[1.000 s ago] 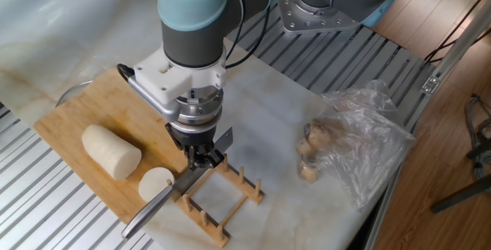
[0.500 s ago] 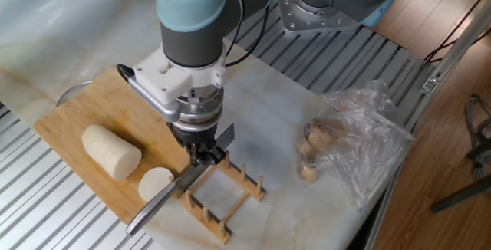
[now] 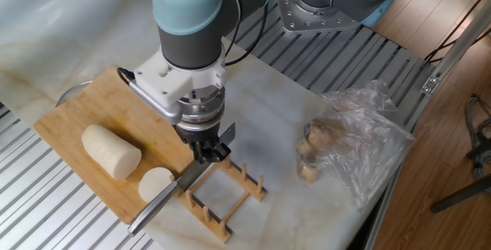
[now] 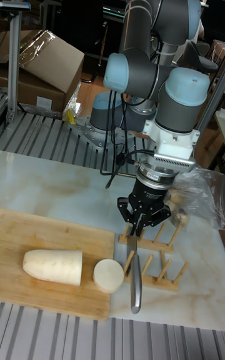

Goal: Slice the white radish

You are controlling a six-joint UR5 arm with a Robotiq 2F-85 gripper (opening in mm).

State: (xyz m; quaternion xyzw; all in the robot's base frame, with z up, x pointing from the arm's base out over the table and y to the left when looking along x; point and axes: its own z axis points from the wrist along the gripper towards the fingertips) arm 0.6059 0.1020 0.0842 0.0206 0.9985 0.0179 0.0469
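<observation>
Well left of the jaws (image 3: 205,153), white radish (image 3: 112,151) lies.

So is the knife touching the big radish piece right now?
No, the knife lies past the small cut piece, apart from the big radish piece.

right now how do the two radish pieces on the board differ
The long piece lies on its side; the short stub shows its round cut face in the tall view. The long piece is several times longer. The stub sits next to the knife; the long piece lies farther from it. Both are creamy white, on the board.
</observation>
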